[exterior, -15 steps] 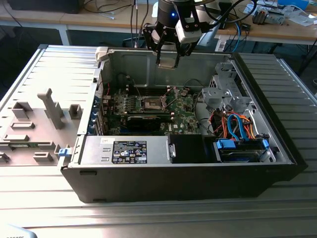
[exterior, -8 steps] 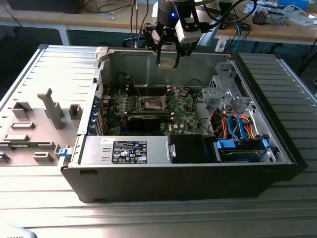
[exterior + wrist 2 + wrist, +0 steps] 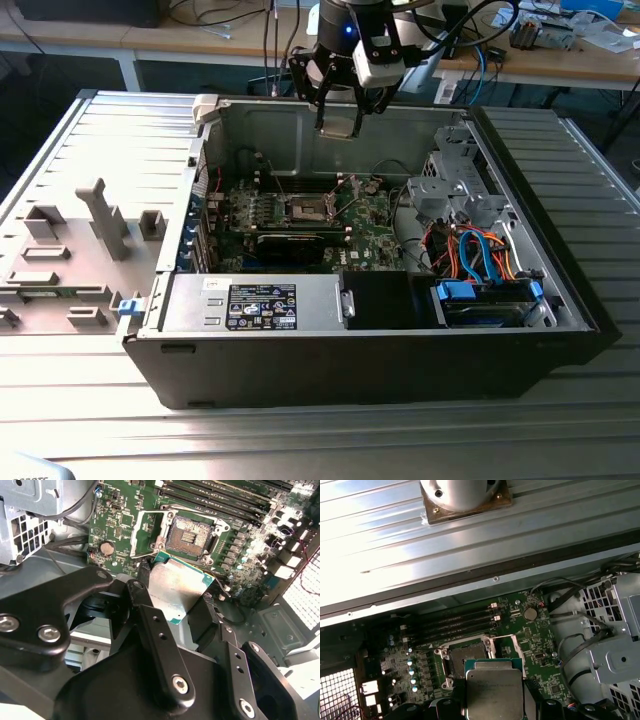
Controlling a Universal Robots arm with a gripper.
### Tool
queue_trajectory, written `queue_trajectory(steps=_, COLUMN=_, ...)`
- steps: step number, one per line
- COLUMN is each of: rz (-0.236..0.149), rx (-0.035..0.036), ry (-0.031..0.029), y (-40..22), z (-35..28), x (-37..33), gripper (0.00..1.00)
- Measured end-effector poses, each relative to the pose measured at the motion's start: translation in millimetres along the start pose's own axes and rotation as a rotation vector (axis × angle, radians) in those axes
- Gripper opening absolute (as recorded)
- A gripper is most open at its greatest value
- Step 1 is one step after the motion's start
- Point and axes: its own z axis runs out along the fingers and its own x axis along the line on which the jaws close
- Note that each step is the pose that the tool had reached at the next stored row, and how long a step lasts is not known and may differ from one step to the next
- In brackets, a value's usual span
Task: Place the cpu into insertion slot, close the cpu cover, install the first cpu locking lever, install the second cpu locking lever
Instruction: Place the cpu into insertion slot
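Pinching jaws come first: my gripper [image 3: 340, 112] grips the cpu [image 3: 177, 587] by two opposite edges, and its silvery top shows in both wrist views. I hang high over the open case [image 3: 270, 130], with the chip in the air and touching nothing else. Well below it, the slot [image 3: 187, 536] lies bare on the green motherboard [image 3: 115, 525], its dark centre exposed. The cover [image 3: 135, 534] stands swung up beside the slot, so the way in looks unblocked. I judge the first step is in hand, as the chip is not yet seated. Placing it calls for centring it over the slot, squaring its edges to the rim, and lowering it level without force.
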Motion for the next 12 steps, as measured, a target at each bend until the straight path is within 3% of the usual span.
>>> queue_trajectory(steps=12, rz=0.011, rx=-0.0002, ry=-0.0010, y=0.0, z=0.1, x=0.0, gripper=0.55)
